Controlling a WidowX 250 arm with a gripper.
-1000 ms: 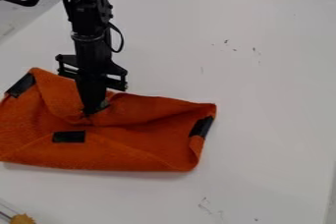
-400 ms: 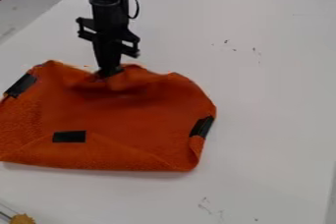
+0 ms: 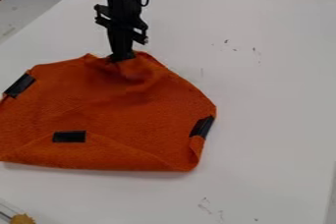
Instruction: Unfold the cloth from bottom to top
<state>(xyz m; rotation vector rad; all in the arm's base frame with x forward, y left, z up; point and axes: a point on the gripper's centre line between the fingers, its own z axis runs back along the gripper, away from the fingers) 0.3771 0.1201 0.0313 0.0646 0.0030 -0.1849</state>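
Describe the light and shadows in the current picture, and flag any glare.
Camera view: light looks soft and fairly even across the white table; a faint shadow runs just under the lower edge of the orange cloth; darker shading sits in the creases by the gripper; no strong glare stands out.

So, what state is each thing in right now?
Tool, closed on the cloth's top
Cloth, partly unfolded, bunched at the tool, lower part folded over
Left strip, on cloth's edge
Bottom strip, flat on cloth
Right strip, on cloth's edge
Table, scuffed
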